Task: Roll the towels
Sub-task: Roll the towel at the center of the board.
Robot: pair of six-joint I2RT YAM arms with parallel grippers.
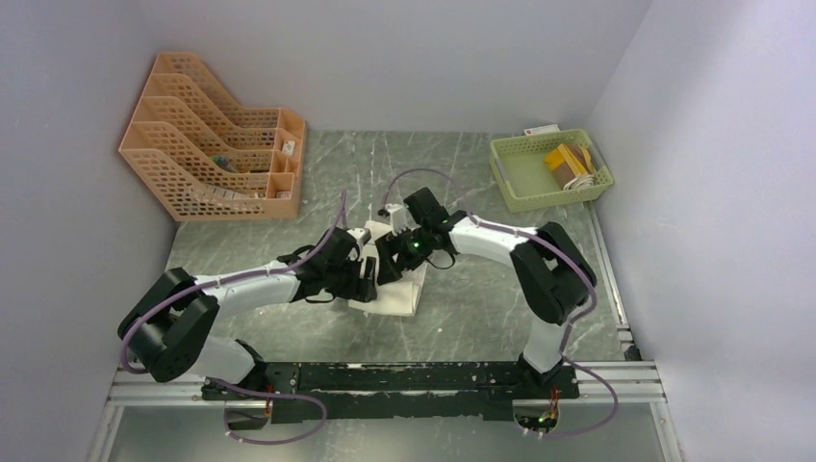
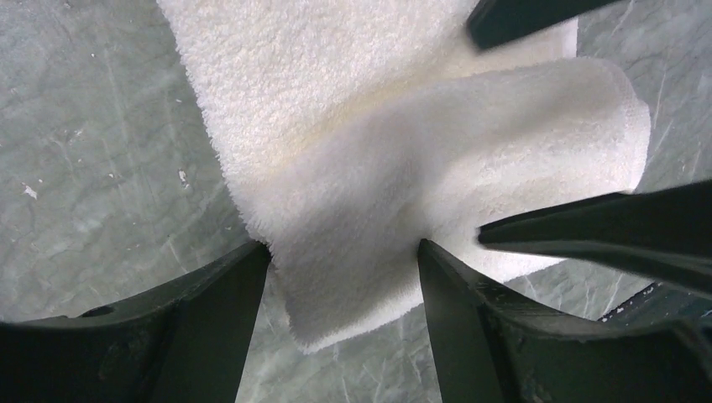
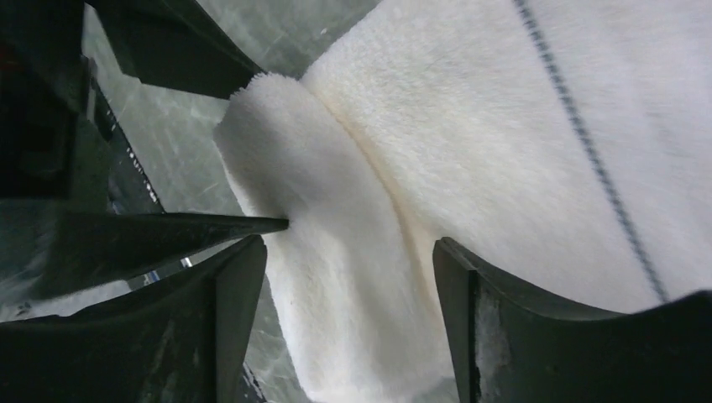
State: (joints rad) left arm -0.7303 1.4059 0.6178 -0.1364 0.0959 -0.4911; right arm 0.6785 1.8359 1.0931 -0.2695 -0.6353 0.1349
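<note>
**So, both grippers straddle the same fat fold of the cream towel**

The cream towel (image 1: 402, 294) lies in the middle of the grey marbled tabletop (image 1: 481, 318), dead centre of the top view, and both arms meet right over it. Neither one is nearer, since both sets of fingers sit on the same short stretch of cloth.

The bit that matters is that one end of the towel is turned over into a thick fold, which looks like the start of a roll. In the left wrist view that fold runs from bottom centre up to the right edge of the frame. The left gripper (image 2: 344, 252) straddles it with jaws standing wide, each fingertip just touching a side of the fold. The pile doesn't look squeezed, so it reads as bracketing rather than gripping.

In the right wrist view the same fold runs from upper left down to bottom centre. The right gripper (image 3: 351, 248) has it between its fingers too, jaws well apart, clamping nothing. Each wrist view also catches the other arm's fingertip poking in beside the fold, so it's crowded in there.

The flat, unrolled part lies toward the top of the left wrist frame and the right of the right wrist frame. Best guess is the roll has to travel that way, across its own long axis. Both arms would need to move in step or it'll go cone-shaped.

A yellow-and-brown box with a white cable sits in the green basket (image 1: 510, 200) at the upper right of the top view, well apart.
</note>
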